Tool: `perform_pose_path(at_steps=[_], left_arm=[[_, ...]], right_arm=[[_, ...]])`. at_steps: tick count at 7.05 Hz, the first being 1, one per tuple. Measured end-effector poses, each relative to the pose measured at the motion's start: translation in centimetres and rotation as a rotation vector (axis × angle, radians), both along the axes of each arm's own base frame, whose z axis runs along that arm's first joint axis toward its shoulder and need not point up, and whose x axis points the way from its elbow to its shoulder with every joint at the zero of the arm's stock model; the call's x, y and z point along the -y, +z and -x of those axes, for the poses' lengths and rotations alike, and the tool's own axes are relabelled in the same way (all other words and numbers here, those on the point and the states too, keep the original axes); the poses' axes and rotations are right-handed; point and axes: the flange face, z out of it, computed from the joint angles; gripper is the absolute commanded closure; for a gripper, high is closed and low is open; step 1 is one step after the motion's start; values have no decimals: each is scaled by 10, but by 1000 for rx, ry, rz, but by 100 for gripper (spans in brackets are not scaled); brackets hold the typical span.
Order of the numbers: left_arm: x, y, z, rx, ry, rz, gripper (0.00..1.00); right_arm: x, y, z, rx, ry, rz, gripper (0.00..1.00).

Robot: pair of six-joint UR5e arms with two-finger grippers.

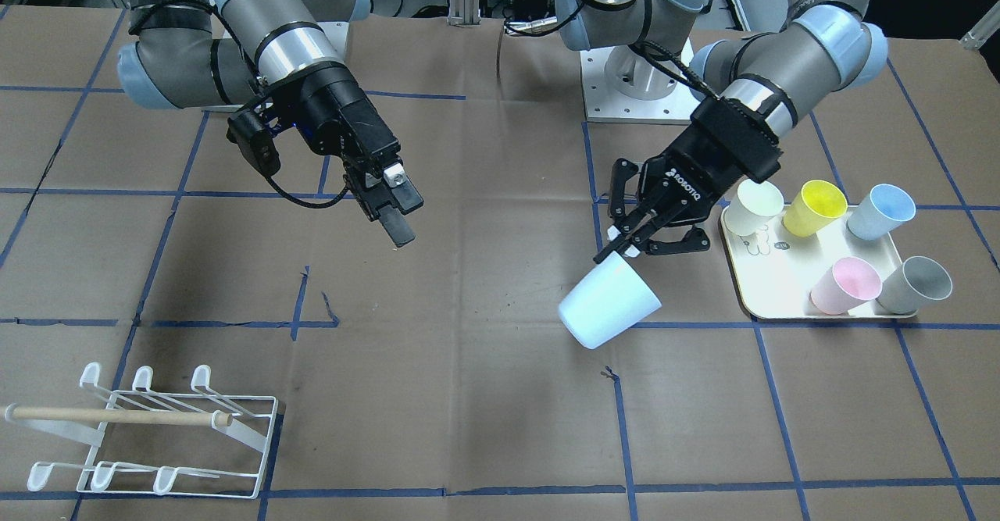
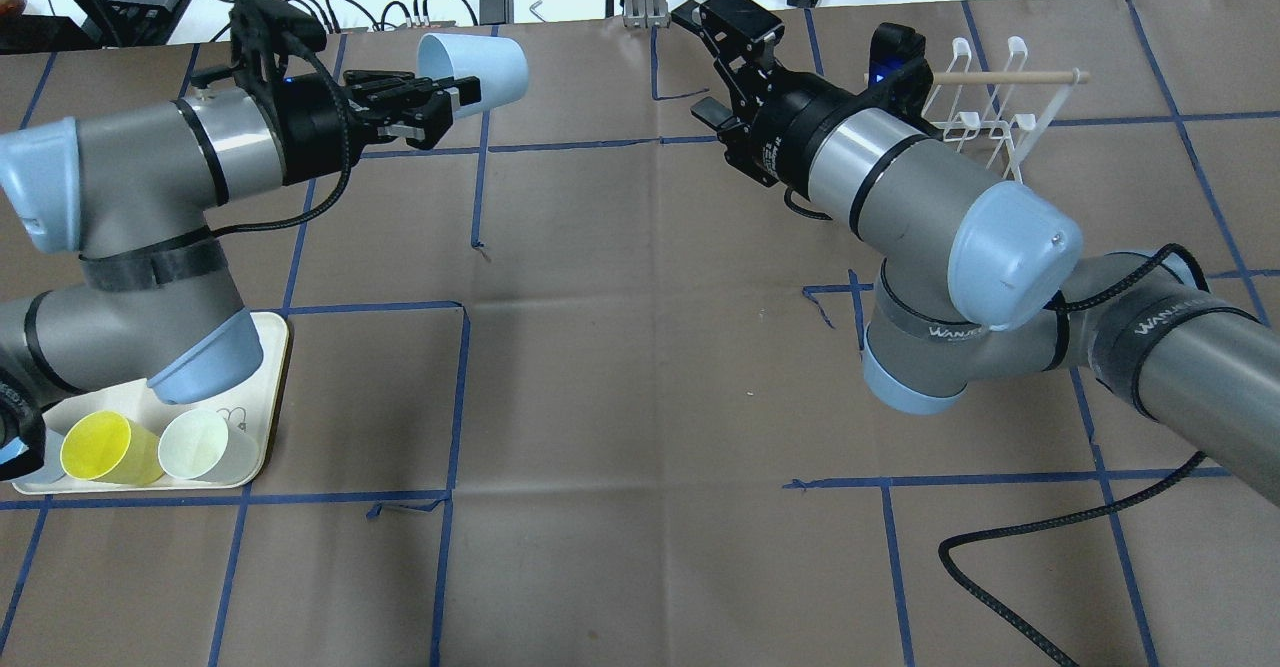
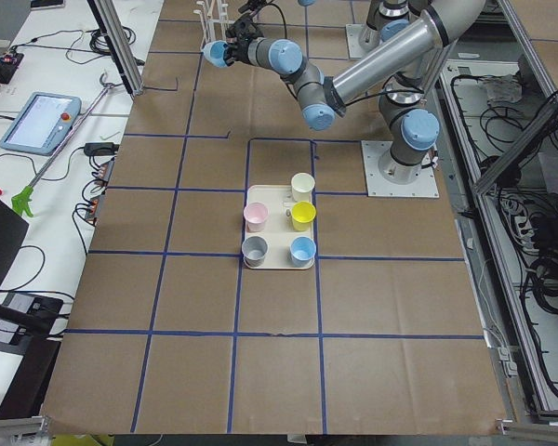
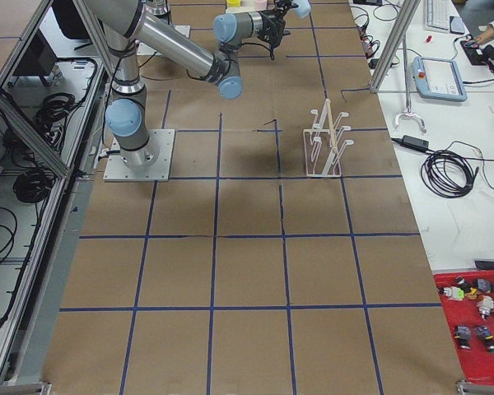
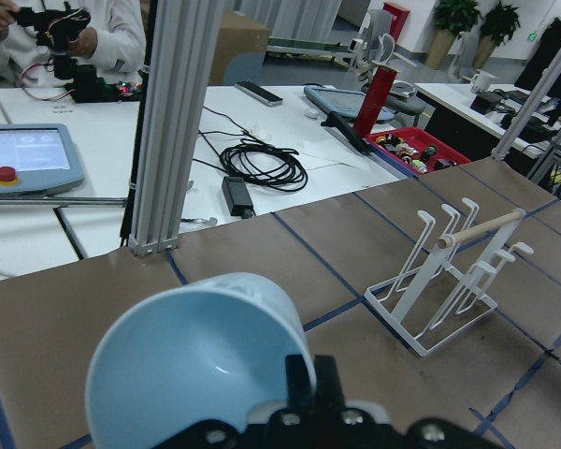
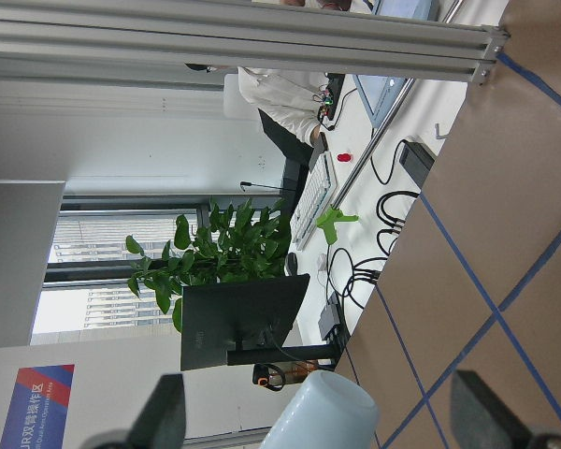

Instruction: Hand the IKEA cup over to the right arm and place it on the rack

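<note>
Found left gripper (image 1: pixel 623 249) clenched on rim of pale-blue cup (image 1: pixel 608 302); cup lifted clear of surface (image 1: pixel 484 396), tipped on its side w/ mouth toward gripper. Saw right gripper (image 1: pixel 405 220) released, fingers spread, well apart from cup and aimed its way. Spotted rack (image 1: pixel 156 435) standing on surface on right gripper's side, far from both grippers. Noted tray (image 1: pixel 769 306) w/ five other cups (image 1: pixel 815 207) on left gripper's side, well away from it.
</note>
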Motion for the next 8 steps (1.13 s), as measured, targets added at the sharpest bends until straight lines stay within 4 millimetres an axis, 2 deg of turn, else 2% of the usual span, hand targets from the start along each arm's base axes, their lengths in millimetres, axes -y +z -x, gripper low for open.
perform_pose_path(at_steps=[2, 3, 5, 8], left_arm=[[-6, -36, 44, -16, -90, 120, 99], [-11, -47, 60, -49, -100, 155, 98], [-19, -52, 70, -92, -99, 189, 96], [-21, -51, 72, -103, -98, 191, 96]], right_arm=[[1, -7, -1, 2, 2, 2, 0], [2, -13, -1, 2, 1, -6, 0], [4, -22, 0, 22, -13, -45, 0], [11, -38, 0, 73, -44, -121, 0]])
